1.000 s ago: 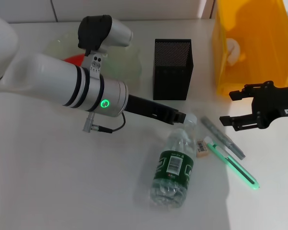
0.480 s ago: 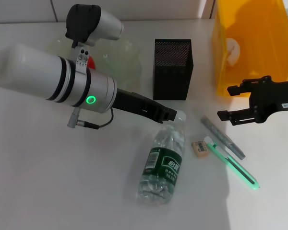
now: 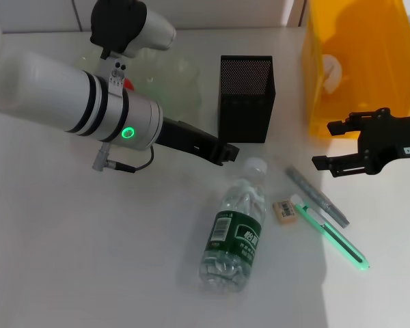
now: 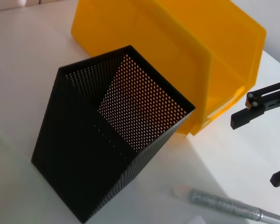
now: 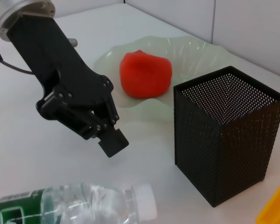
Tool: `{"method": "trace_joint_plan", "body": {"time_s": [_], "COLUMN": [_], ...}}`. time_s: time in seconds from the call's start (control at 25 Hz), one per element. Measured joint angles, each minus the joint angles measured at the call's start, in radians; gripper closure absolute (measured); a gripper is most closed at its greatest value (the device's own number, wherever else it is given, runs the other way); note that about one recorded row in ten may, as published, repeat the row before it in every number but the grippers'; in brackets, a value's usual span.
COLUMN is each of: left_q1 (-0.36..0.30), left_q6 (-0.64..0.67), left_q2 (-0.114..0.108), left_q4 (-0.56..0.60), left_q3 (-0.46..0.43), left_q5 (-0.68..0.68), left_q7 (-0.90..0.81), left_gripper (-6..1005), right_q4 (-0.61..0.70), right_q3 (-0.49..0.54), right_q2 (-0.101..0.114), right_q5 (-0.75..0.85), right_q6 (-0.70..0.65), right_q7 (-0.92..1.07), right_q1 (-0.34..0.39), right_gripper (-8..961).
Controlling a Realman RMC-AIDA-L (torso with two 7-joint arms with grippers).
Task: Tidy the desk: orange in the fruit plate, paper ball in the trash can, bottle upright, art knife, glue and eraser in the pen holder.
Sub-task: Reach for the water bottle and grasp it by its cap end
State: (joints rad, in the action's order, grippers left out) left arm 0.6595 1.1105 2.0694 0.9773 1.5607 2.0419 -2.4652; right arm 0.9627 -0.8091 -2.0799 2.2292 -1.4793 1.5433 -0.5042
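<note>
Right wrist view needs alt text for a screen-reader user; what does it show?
The left gripper, fingers together, hangs just above the capped end of the bottle lying on the table. Behind stand the pen holder and the fruit plate with the orange in it.

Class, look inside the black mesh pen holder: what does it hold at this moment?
Nothing shows inside the pen holder: the left wrist view sees only bare mesh walls. Its very bottom is hidden by the near wall, so a small item there cannot be ruled out.

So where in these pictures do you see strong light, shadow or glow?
Head view: a bright sunlit patch on the table at the right, where the green art knife glows; the left side is dimmer. Left wrist view: the trash can throws a shadow beside the pen holder. Right wrist view: even light, the orange looks glossy.
</note>
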Motion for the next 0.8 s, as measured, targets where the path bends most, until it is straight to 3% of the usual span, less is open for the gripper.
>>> {"method": "trace_joint_plan", "body": {"time_s": [0.24,0.8], "left_q1": [0.011,0.043], "left_q6": [0.014,-0.014], "left_q2": [-0.001,0.011], "left_q4": [0.025,0.085], "left_q3": [-0.047,0.081], "left_q5": [0.007,0.04], "left_q7": [-0.022,-0.038], "left_gripper": [992,602], "right_q4": [-0.009,0.011], "right_q3": [0.0,0.001], "right_q2": [-0.002,-0.003], "right_q5": [-0.002,-0.005], "right_q6": [0.029,0.03], "right_q7": [0.0,0.002], "right_q1": [0.011,0.015], "right_gripper": [167,166]}}
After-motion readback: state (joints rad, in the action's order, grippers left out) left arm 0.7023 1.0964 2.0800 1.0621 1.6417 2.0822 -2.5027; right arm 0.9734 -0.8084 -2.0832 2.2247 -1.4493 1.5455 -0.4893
